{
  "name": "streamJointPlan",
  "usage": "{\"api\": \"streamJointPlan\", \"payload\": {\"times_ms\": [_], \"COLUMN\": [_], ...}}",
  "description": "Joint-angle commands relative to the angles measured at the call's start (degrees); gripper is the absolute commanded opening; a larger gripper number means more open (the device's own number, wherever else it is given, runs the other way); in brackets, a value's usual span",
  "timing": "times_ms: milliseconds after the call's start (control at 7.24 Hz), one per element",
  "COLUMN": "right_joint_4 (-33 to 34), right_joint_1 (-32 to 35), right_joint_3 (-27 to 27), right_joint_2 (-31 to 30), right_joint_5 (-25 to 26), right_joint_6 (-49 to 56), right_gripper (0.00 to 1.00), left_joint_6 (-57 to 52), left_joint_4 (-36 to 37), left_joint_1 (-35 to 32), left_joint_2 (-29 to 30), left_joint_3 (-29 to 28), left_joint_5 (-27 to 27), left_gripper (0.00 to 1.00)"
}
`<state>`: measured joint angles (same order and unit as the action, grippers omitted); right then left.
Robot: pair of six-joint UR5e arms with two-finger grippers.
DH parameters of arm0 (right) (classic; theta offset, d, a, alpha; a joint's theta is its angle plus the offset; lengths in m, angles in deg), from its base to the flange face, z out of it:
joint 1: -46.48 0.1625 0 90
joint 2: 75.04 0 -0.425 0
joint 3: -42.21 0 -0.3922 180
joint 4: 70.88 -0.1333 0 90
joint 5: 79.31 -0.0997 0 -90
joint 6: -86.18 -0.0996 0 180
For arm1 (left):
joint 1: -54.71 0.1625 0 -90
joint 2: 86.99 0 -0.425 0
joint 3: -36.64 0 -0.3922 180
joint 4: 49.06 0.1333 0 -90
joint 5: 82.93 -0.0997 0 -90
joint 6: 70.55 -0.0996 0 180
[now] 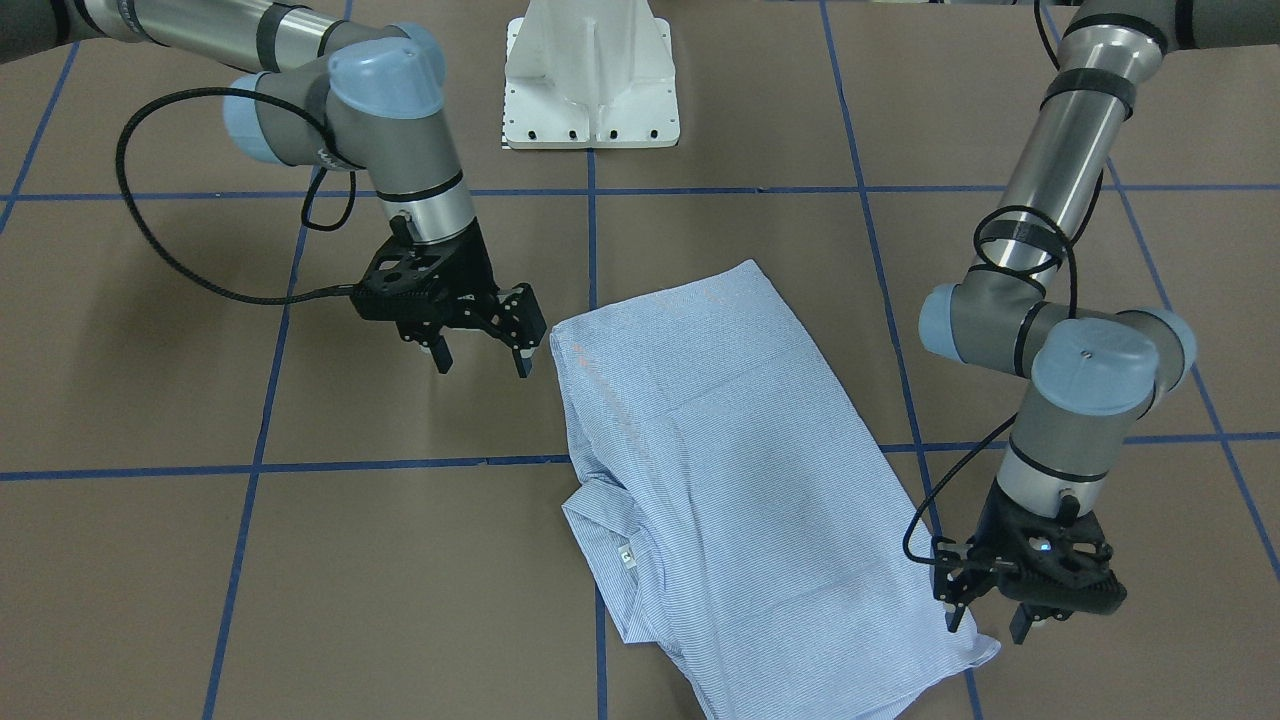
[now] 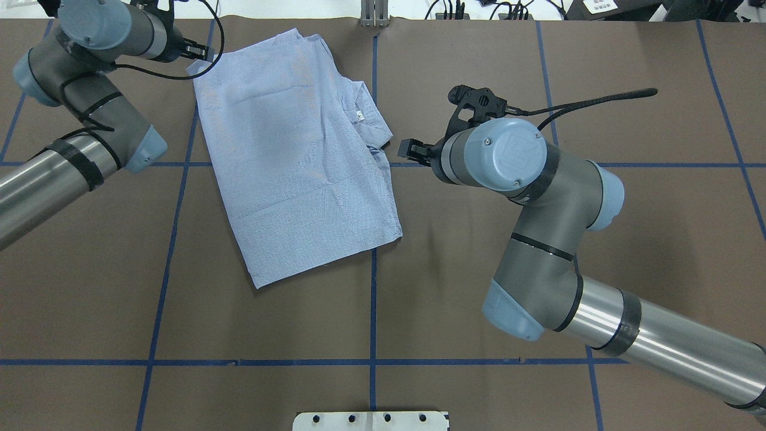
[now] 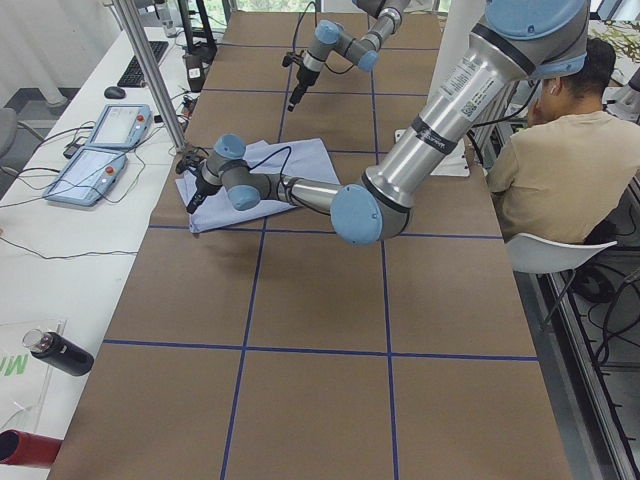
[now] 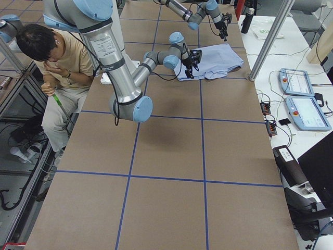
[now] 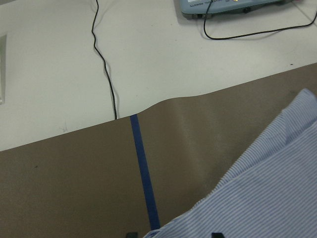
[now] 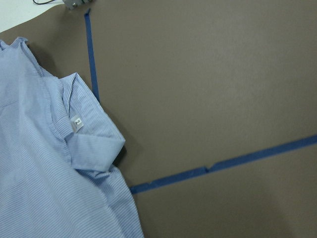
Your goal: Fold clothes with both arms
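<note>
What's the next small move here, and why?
Probably lower the right gripper onto the shirt corner beside it and pinch. The left gripper's jaws are open with the striped edge right at the fingertips in the left wrist view; the right gripper, also open, hangs beside the opposite edge, holding nothing.

Left arm point(image 1: 1050, 170) and right arm point(image 1: 400, 140) bent low, left pincer point(image 1: 988, 626) and right pincer point(image 1: 483, 366) both agape
</note>
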<state>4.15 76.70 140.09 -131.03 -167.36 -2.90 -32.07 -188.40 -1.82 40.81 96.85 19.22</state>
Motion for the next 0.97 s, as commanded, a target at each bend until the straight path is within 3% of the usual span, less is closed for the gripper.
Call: {"api": "streamJointPlan", "payload": {"times_ms": [0,276,691,829], "right_joint_4": [1.9,1.9,1.5,1.4], "right_joint_1": [-7.6,-11.2,-11.8,-11.8], "right_joint_3": [-0.4,-1.3,-3.7,-3.9], "right_joint_2": [1.1,0.9,1.1,1.2], "right_joint_5": [6.0,9.8,11.0,11.1], "right_joint_6": [-14.0,-19.8,-20.2,-20.1], "right_gripper": [0.98,0.90,0.63,0.62], "left_joint_6": [0.9,1.0,1.0,1.0], "left_joint_4": [2.3,2.4,2.4,2.4], "left_joint_1": [-0.3,-0.2,0.0,-0.1], "left_joint_2": [-5.7,-6.3,-6.8,-6.9], "left_joint_3": [10.7,11.2,11.4,11.4], "left_joint_5": [1.7,1.6,1.6,1.5], "left_gripper": [1.00,1.00,1.00,1.00]}}
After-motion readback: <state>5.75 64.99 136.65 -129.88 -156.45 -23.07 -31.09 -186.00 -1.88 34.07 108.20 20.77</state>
